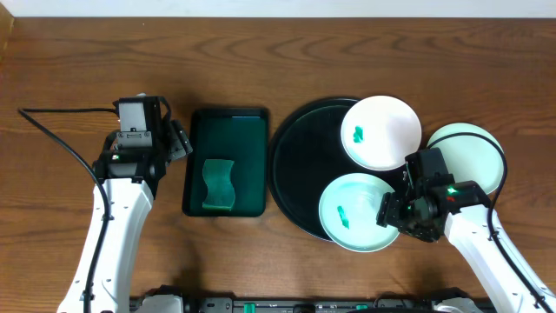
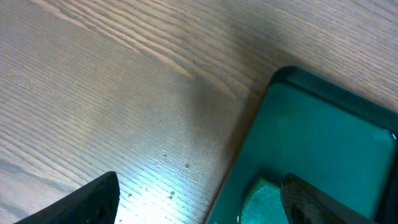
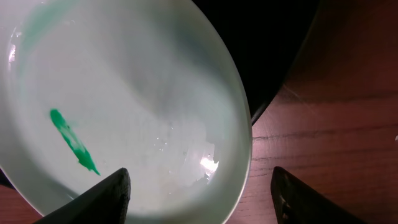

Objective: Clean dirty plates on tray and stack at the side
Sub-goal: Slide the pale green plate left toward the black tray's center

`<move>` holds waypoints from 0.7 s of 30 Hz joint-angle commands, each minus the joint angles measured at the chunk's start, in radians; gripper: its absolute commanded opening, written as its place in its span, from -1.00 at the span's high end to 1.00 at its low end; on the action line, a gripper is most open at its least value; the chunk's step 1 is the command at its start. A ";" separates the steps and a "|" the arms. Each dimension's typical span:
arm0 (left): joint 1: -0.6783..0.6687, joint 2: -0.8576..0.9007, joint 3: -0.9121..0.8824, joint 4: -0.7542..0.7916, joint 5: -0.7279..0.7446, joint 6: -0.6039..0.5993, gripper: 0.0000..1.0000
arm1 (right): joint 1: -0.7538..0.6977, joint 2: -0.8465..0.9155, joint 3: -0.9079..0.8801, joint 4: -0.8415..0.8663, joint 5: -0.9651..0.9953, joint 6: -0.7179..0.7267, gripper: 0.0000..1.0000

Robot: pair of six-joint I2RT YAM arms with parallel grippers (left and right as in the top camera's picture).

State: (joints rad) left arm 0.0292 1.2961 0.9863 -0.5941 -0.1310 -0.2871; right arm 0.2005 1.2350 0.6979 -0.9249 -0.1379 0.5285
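The right gripper [image 3: 199,186] has its jaws parted: one dark finger [image 3: 102,199] hangs over the inner face of a pale mint round shallow plate [image 3: 124,93] and the other over the brown wooden table [image 3: 329,124]. The plate's rim lies in the gap and nothing is clamped; whether the inner finger touches the plate cannot be told. This mint plate bears a small green smear [image 3: 73,142] and sits on the near right part of the large round glossy black tray [image 1: 300,174], overhanging its raised rim. A white round plate [image 1: 380,132], also smeared green, rests on the tray's far right edge, just beside the mint one. A third pale plate [image 1: 473,152] lies on the table right of the black tray, partly hidden by the right arm. The left gripper [image 2: 199,199] hangs with its jaws spread wide, holding nothing, over the table at the far left corner of a rectangular dark green tray [image 1: 228,130], which lies just beside the black tray and holds a wavy green sponge [image 1: 219,184]
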 commanded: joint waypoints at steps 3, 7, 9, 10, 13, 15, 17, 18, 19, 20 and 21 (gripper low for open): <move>0.003 -0.003 0.013 0.001 -0.012 0.006 -0.67 | 0.004 -0.006 -0.005 0.004 0.006 -0.022 -0.40; 0.003 -0.003 0.013 0.001 -0.012 0.006 -0.67 | 0.004 -0.006 -0.006 0.005 0.061 -0.021 -0.38; 0.003 -0.003 0.013 0.001 -0.012 0.006 -0.66 | 0.004 -0.006 -0.006 0.001 0.148 -0.008 -0.32; 0.003 -0.003 0.013 0.001 -0.012 0.006 -0.66 | 0.004 -0.006 -0.006 -0.004 0.157 -0.002 -0.25; 0.003 -0.003 0.013 0.001 -0.012 0.006 -0.66 | 0.004 -0.006 -0.008 -0.026 0.156 0.010 -0.04; 0.003 -0.003 0.013 0.001 -0.012 0.006 -0.66 | 0.004 -0.006 -0.015 -0.029 0.156 0.019 0.06; 0.003 -0.003 0.013 0.001 -0.012 0.006 -0.66 | 0.004 -0.006 -0.028 -0.026 0.156 0.036 0.14; 0.003 -0.003 0.013 0.001 -0.012 0.006 -0.66 | 0.004 -0.006 -0.039 -0.018 0.156 0.044 0.20; 0.003 -0.003 0.013 0.001 -0.012 0.006 -0.66 | 0.004 -0.006 -0.047 -0.009 0.155 0.048 0.26; 0.003 -0.003 0.013 0.001 -0.012 0.006 -0.66 | 0.004 -0.006 -0.054 -0.001 0.155 0.055 0.30; 0.003 -0.003 0.013 0.001 -0.012 0.006 -0.66 | 0.004 -0.006 -0.059 0.006 0.154 0.063 0.35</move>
State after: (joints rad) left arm 0.0292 1.2961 0.9863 -0.5941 -0.1310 -0.2871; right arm 0.2005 1.2350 0.6617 -0.9329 -0.0010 0.5579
